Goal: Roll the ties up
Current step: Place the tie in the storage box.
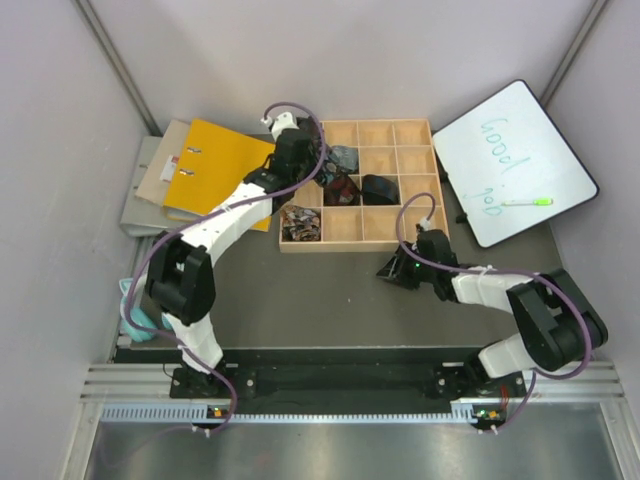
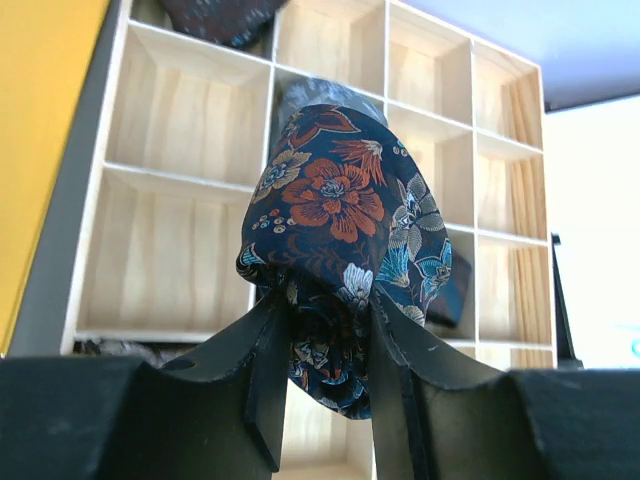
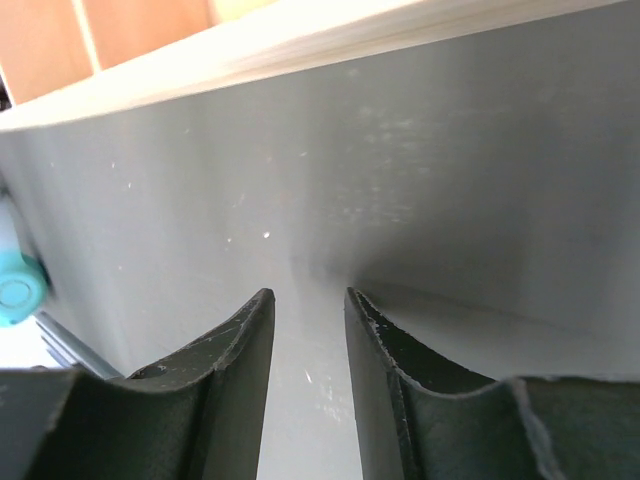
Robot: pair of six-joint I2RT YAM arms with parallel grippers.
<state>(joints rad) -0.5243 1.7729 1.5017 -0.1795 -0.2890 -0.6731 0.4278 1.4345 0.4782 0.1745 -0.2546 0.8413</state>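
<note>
- I see the navy floral tie bunched up and pinched in my left gripper, held above the middle cells of the wooden box.
- A grey-blue bundle, a black bundle and a brown-patterned bundle sit in separate cells.
- My right gripper is low over the table near the box front, jaws parted with nothing between them.

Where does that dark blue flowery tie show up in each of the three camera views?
Top external: flowery tie above the wooden tray, second column from its left.
Left wrist: centre, clamped in the left gripper.
Right wrist: not in it.
Shared landmark: the tray's compartments.
</note>
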